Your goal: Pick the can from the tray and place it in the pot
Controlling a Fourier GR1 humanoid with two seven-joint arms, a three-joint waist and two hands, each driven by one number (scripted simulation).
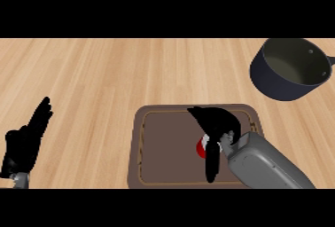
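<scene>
A brown tray [157, 146] lies on the wooden counter at the lower middle of the head view. On its right half sits a red can [201, 146], of which only a small patch shows. My right hand [216, 124] is over the can, with its fingers curled down round it and its thumb hanging along the near side. A dark blue pot [291, 68] with an olive-coloured inside stands at the far right, well apart from the tray. My left hand [29, 137] rests open at the left edge with its fingers up.
Bare wooden counter [118, 71] spreads between the tray and the pot and across the far left. The pot's handle stub [331, 61] points to the right edge.
</scene>
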